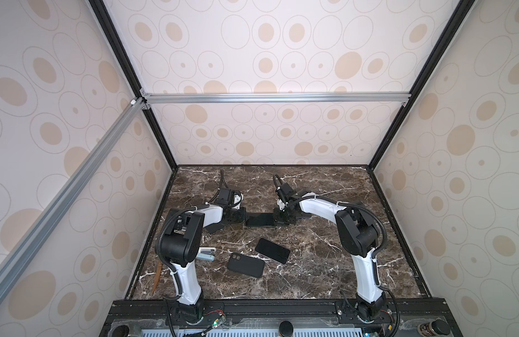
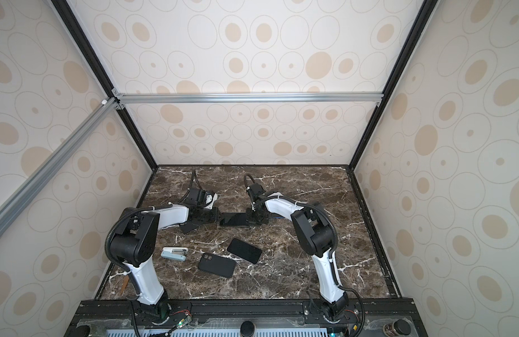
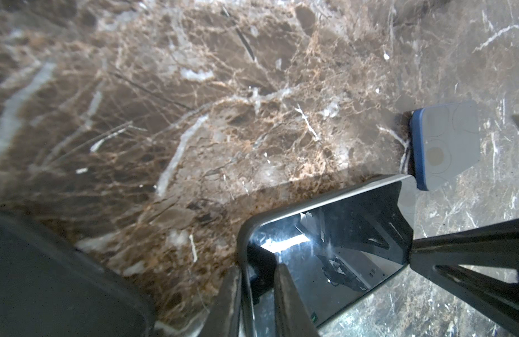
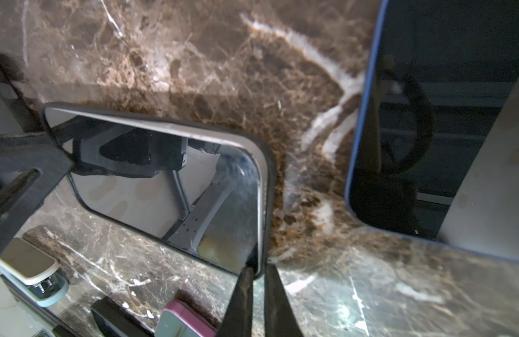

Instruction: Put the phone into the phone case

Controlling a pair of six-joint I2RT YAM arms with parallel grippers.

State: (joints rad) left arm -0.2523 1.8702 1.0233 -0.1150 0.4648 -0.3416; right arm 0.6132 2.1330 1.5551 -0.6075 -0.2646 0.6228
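Left jaws and right jaws clamped opposite ends of the stiff, slippery-looking phone (image 4: pixel 164 181) in its pliable phone case (image 4: pixel 270 186); rims, not glass, seemed safest.

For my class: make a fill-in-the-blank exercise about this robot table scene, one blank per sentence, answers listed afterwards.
1. Counting the left gripper and right gripper, the number of grippers pinching the cased phone is ____.
2. The tabletop looks like brown ____.
3. The flat-lying phone near the right gripper has a ____ edge.
4. The office tool beside the left arm is a ____.
Answers: two; marble; blue; stapler.
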